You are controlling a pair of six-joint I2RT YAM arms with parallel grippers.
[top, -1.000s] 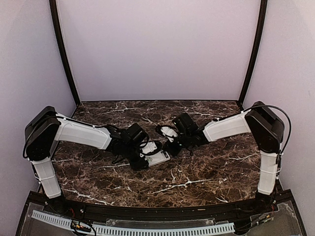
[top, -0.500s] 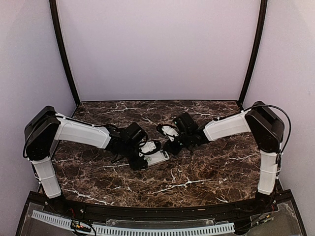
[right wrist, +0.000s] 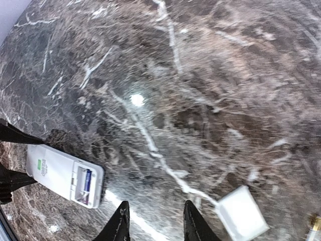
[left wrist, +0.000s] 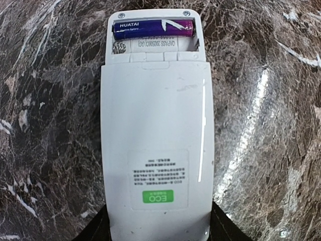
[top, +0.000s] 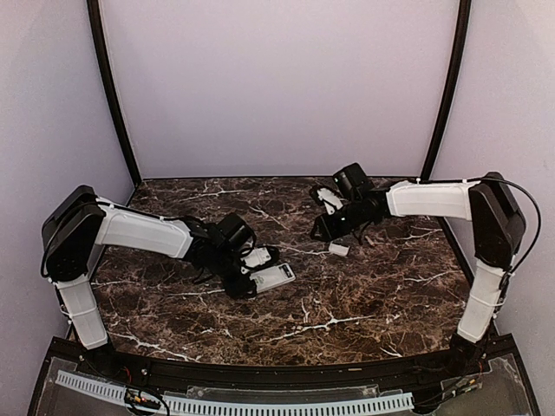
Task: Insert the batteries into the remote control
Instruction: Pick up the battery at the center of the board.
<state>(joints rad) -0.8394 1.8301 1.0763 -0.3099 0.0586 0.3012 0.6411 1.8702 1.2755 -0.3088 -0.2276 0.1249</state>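
Observation:
The white remote control (left wrist: 156, 140) lies back-up on the marble table, with a green ECO label near my left gripper. Its battery bay at the far end is open. One purple battery (left wrist: 153, 28) sits in the far slot and the near slot (left wrist: 150, 45) is bare. My left gripper (left wrist: 159, 228) is shut on the remote's near end, also in the top view (top: 245, 277). My right gripper (right wrist: 155, 223) is open and empty above the table, to the right of the remote (right wrist: 65, 175), and shows in the top view (top: 323, 230). Another battery is partly in view at the lower right edge of the right wrist view.
A small flat white rectangular piece (top: 339, 249) lies on the table below the right gripper, also in the right wrist view (right wrist: 241, 213). The table is dark brown marble (top: 347, 303), with lilac walls on three sides.
My right arm has swung back and to the right, away from the remote. The small white piece now shows on the table. My left gripper still holds the remote, nearly in place.

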